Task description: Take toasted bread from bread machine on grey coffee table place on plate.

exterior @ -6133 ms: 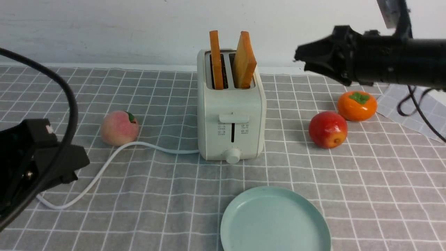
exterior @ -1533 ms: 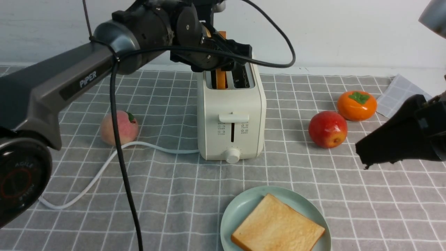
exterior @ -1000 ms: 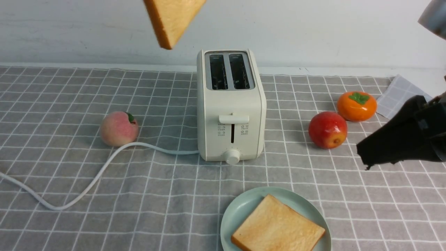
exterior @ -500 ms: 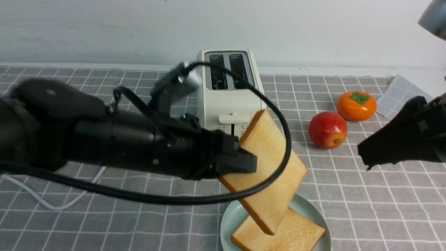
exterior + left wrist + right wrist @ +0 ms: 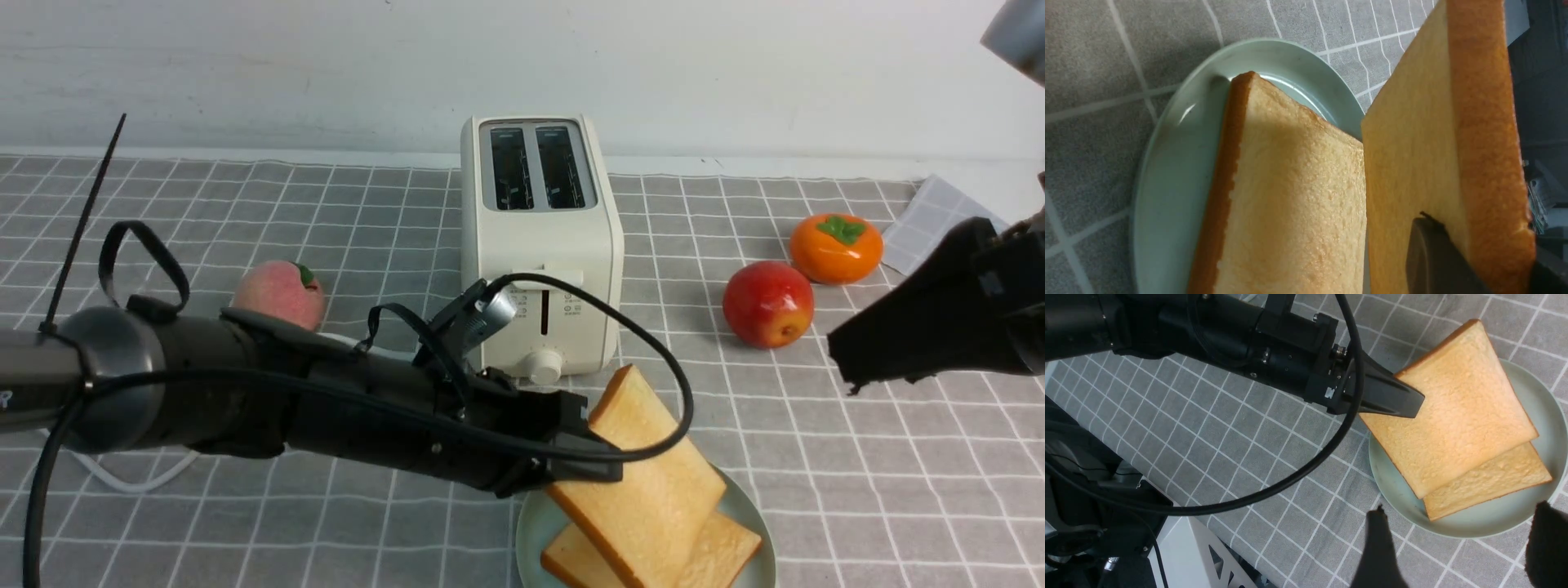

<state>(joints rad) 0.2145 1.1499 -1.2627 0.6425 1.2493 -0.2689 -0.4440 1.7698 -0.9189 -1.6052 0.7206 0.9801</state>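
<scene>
The upper slice of toasted bread [image 5: 649, 482], judged light, stiff but crumbly, is gripped at one crust edge by the closed left tool [image 5: 600, 457], tilted over the plate [image 5: 526, 535].

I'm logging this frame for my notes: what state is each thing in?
bread machine, both slots empty.
plate, holding one slice.
left gripper, shut on held toast.
right gripper, open, empty.
held toast, tilted over plate.
plated toast, lying flat on plate.
</scene>
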